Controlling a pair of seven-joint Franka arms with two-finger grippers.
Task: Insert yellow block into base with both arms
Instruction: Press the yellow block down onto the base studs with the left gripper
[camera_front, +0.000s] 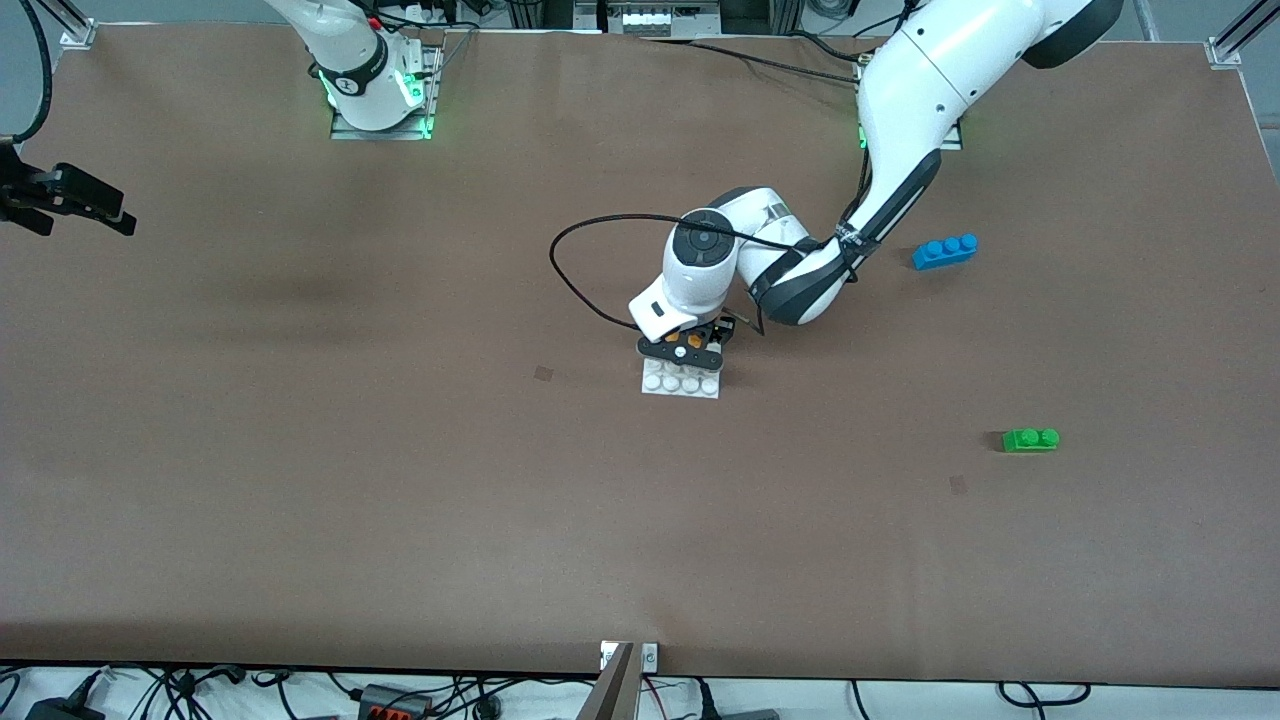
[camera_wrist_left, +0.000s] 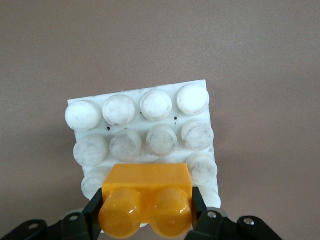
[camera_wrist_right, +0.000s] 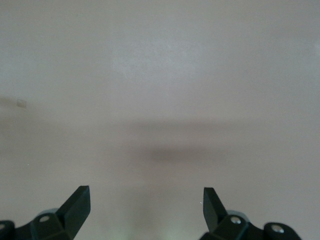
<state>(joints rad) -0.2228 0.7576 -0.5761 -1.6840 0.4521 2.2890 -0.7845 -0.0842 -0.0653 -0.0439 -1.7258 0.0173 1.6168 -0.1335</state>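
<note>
Where the front view crops its edge at the right arm's end of the worktop (camera_front: 400, 520), the right pincer (camera_front: 75, 205) shows only in part, its arm cut off apart from the base segment at the top of that view. Right pincer, right wrist view (camera_wrist_right: 146, 205): fingers spread wide, nothing between them, bare worktop beneath; this arm waits.

Base (camera_front: 681, 382): white studded plate, flat on the worktop near its middle. Front view shows only the row of studs nearest the camera and part of the next row; the rest is hidden under the left pincer. Left wrist view shows more of the base (camera_wrist_left: 145, 130), with two rows of studs clear and the rows under the block partly covered.

Left pincer (camera_front: 682, 347): directly over the base, pointing down, wrist bent steeply from a forearm that reaches in from the left arm's base. In the left wrist view the left pincer (camera_wrist_left: 146, 212) is pinching the yellow block (camera_wrist_left: 146, 202) at its two short ends, studs facing the camera. Yellow block, front view (camera_front: 680, 339): only small orange patches visible between black parts. Whether its underside touches the base's studs cannot be told.

Blue brick (camera_front: 945, 250): three studs, toward the left arm's end.

Green brick (camera_front: 1031, 439): two studs, nearer the camera than the blue brick.
</note>
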